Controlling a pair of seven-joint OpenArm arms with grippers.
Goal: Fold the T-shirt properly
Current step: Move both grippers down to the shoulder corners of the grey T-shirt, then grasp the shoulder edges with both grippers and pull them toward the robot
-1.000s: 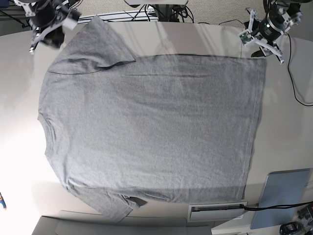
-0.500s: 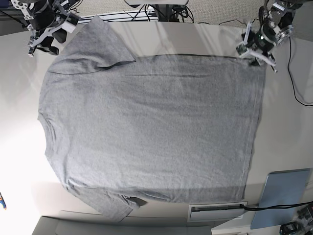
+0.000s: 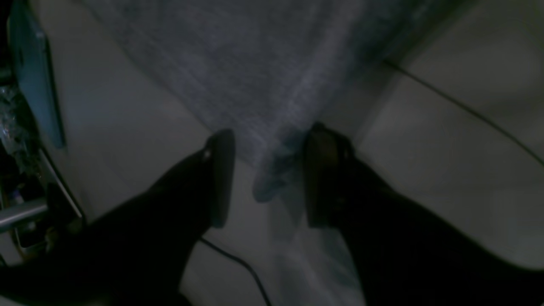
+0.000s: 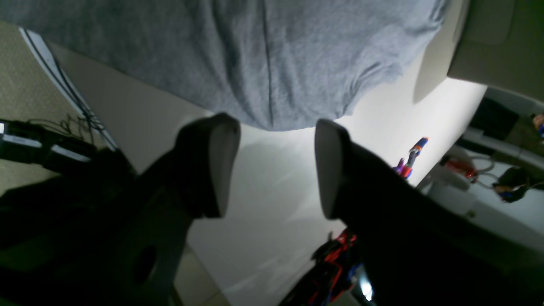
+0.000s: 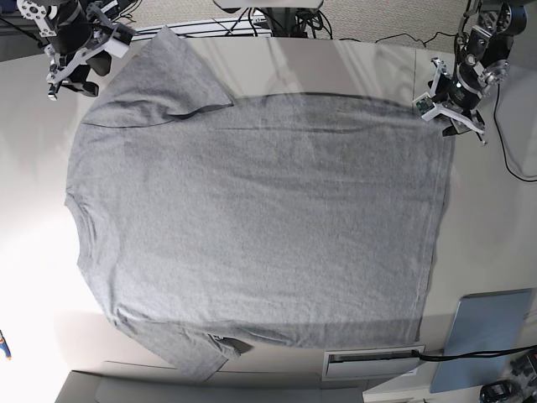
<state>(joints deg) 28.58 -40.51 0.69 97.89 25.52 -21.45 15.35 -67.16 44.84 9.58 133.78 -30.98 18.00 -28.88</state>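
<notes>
At the hem corner, the left tool (image 5: 447, 109) has come lower but is still above the T-shirt (image 5: 260, 218).

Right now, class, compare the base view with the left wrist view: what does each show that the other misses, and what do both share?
Only the base view shows the whole T-shirt spread flat, with both sleeves, and the right tool at its far sleeve. Only the left wrist view shows the left tool up close, open, its fingers straddling a shirt corner. Both show grey fabric, the blue panel and the pale table.
</notes>
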